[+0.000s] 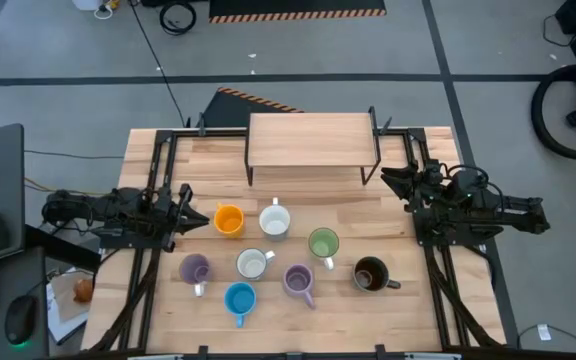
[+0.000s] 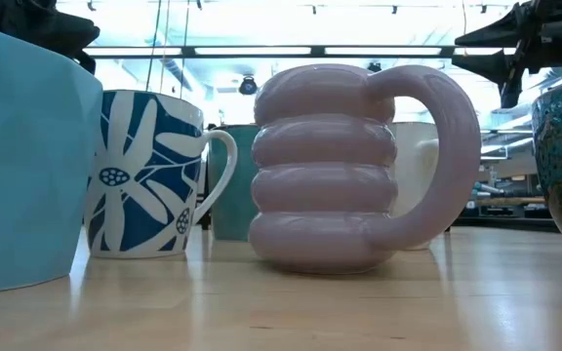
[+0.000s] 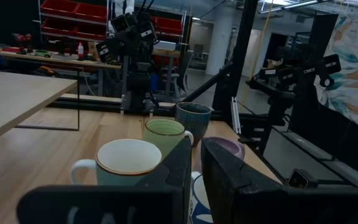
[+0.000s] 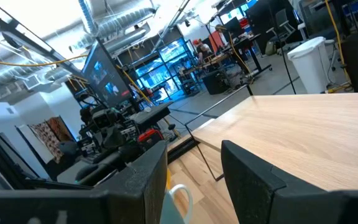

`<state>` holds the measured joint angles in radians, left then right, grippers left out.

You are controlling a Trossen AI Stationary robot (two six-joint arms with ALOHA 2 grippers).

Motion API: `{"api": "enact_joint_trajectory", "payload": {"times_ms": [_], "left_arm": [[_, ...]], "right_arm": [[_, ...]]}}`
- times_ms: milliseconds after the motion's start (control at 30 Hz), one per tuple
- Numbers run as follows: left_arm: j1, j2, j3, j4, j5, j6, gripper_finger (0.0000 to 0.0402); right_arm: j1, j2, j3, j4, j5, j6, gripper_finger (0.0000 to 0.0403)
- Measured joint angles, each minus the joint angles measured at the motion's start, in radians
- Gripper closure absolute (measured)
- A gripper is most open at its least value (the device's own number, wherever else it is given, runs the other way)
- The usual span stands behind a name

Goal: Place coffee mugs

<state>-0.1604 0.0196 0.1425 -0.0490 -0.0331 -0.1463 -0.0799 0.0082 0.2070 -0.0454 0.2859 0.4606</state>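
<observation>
The coffee mugs sit grouped on my desk (image 1: 168,330) between my two tools, in front of the raised wooden shelf (image 1: 311,139). My left tool (image 1: 182,211) hangs at the desk's left side, its fingers set narrow with only a slim gap, gripping nothing. Just beside its tips is the orange mug (image 1: 228,220); past that the white mug (image 1: 274,220), then the green mug (image 1: 323,243). Nearer the front edge: a light purple mug (image 1: 195,268), another white one (image 1: 252,264), the blue mug (image 1: 239,298), a second light purple mug (image 1: 299,280), and the dark brown mug (image 1: 370,274). My right tool (image 1: 392,180) waits at the right side near the shelf's leg, fingers partly open, empty
</observation>
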Motion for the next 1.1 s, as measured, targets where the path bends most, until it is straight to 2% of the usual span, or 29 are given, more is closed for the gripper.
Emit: {"api": "enact_joint_trajectory", "payload": {"times_ms": [633,733,900,1000,1100], "left_arm": [[0.0,0.0,0.0,0.002,0.0,0.0,0.0361],[0.0,0.0,0.0,0.068,-0.021,-0.039,0.0361],[0.0,0.0,0.0,0.324,-0.26,-0.214,0.0361],[0.0,0.0,0.0,0.469,-0.414,-0.32,0.0361],[0.0,-0.001,0.0,0.542,-0.528,-0.324,0.0361]], "right_arm": [[0.0,0.0,0.0,0.0,0.0,0.0,0.0245],[0.0,0.0,0.0,0.0,0.0,0.0,0.0245],[0.0,0.0,0.0,0.016,0.007,0.001,0.0245],[0.0,0.005,0.0,0.111,0.077,0.027,0.0245],[0.0,0.005,0.0,0.209,0.149,0.021,0.0245]]}}
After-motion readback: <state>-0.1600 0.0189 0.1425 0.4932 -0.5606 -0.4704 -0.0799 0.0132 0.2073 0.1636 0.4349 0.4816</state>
